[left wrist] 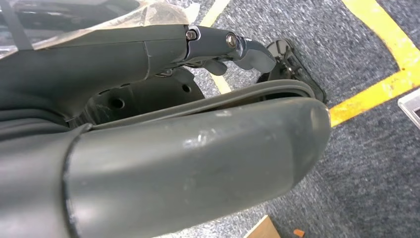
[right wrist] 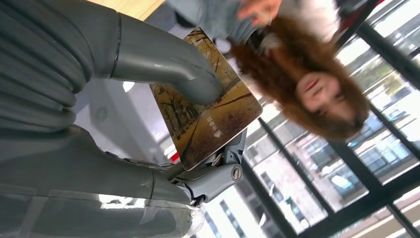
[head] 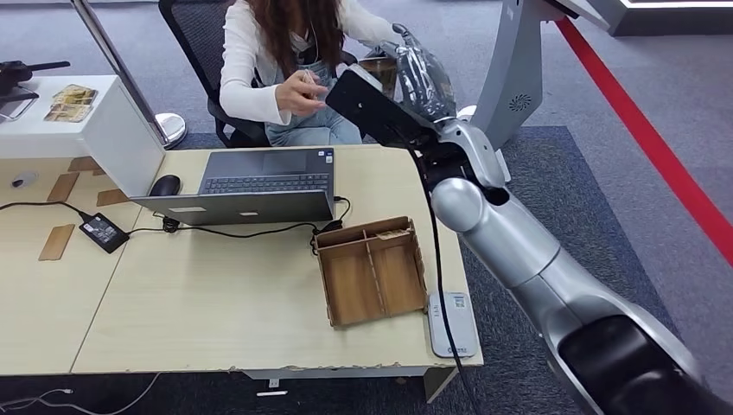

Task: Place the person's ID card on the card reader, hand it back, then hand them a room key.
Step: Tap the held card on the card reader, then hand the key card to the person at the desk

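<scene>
My right hand (head: 421, 73) is stretched out past the table's far edge toward the seated person (head: 285, 52). It pinches a key card (right wrist: 208, 114) printed with an autumn tree avenue between its thumb (right wrist: 168, 69) and the fingers (right wrist: 213, 178) beneath it. In the head view the key card (head: 378, 69) shows just left of the hand, close to the person's raised hand (head: 302, 91), with a small gap between them. The white card reader (head: 451, 324) lies bare at the table's front right corner. My left hand (left wrist: 173, 148) hangs over grey carpet and holds nothing.
A wooden divided box (head: 372, 272) stands beside the reader. An open laptop (head: 251, 186), a mouse (head: 164, 184) and a power brick (head: 104, 232) with cables lie at the back. A white stand (head: 95, 130) with similar cards (head: 71, 102) is far left.
</scene>
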Tool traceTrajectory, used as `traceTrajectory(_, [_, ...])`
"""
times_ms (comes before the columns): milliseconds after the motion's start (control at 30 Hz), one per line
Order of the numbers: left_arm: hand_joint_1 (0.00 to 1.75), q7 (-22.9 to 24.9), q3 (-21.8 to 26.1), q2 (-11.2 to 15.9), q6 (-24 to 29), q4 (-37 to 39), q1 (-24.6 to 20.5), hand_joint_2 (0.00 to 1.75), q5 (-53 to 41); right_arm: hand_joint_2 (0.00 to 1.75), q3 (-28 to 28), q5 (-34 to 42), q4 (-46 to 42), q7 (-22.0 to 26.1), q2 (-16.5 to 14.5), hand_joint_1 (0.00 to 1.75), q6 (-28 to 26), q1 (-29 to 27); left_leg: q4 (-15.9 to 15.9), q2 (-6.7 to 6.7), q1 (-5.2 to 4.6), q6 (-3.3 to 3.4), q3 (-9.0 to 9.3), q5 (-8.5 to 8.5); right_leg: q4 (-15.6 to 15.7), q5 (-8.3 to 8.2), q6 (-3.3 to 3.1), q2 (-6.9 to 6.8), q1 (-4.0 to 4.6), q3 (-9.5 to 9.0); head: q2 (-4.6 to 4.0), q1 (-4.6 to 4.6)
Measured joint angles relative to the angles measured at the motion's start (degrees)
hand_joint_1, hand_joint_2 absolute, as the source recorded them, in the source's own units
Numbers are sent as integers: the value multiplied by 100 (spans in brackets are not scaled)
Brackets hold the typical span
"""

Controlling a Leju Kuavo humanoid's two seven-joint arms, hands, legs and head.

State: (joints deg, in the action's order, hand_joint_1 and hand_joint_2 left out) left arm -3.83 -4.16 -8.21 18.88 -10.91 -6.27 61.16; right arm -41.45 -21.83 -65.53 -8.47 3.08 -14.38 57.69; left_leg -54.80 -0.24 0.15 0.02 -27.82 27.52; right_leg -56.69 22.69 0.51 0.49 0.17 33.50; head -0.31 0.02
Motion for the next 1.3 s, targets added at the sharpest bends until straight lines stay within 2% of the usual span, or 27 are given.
traceTrajectory(167, [0,-69,-79,-16,-69,0,8,0,-49,175,-87,277,886,399,-735,175,-253,171,0,0,0,-2,0,-1,-1,0,-1,0,1,6,0,-1])
traceTrajectory(333, [0,-97,-121,-29,-89,0,16,0,-57,175,-160,393,1534,525,-1278,175,-373,293,0,0,0,-2,0,-1,-1,0,-1,0,2,9,0,1])
traceTrajectory(533, [0,-134,-163,-44,-89,0,25,0,-67,175,-224,561,2125,581,-1680,175,-446,501,0,1,-1,-2,1,-1,-1,0,-1,0,1,9,-1,1])
traceTrajectory(767, [0,-166,-206,-46,-89,0,34,0,-58,175,-251,667,2487,648,-1896,175,-597,583,-1,1,-1,-2,2,-1,0,0,-2,0,1,10,0,1])
traceTrajectory(800, [0,-166,-211,-46,-89,0,35,0,-57,175,-252,676,2524,658,-1914,146,-624,584,-1,1,-1,-2,2,-1,0,0,-2,0,1,10,0,1])
traceTrajectory(900, [0,-166,-218,-46,-89,0,37,0,-53,175,-254,724,2628,715,-1955,16,-701,585,-1,1,-1,-2,0,-1,0,0,-2,1,2,13,0,1])
traceTrajectory(933, [0,-167,-219,-46,-89,0,38,0,-49,175,-255,745,2656,746,-1968,1,-717,587,-1,1,-1,-2,0,-1,0,0,-2,1,2,13,-1,1])
traceTrajectory(1300, [0,-164,-220,-45,-88,0,44,0,27,175,-281,845,2719,902,-2065,0,-751,591,-1,2,-2,-3,1,-1,0,-1,-2,2,1,13,-1,1])
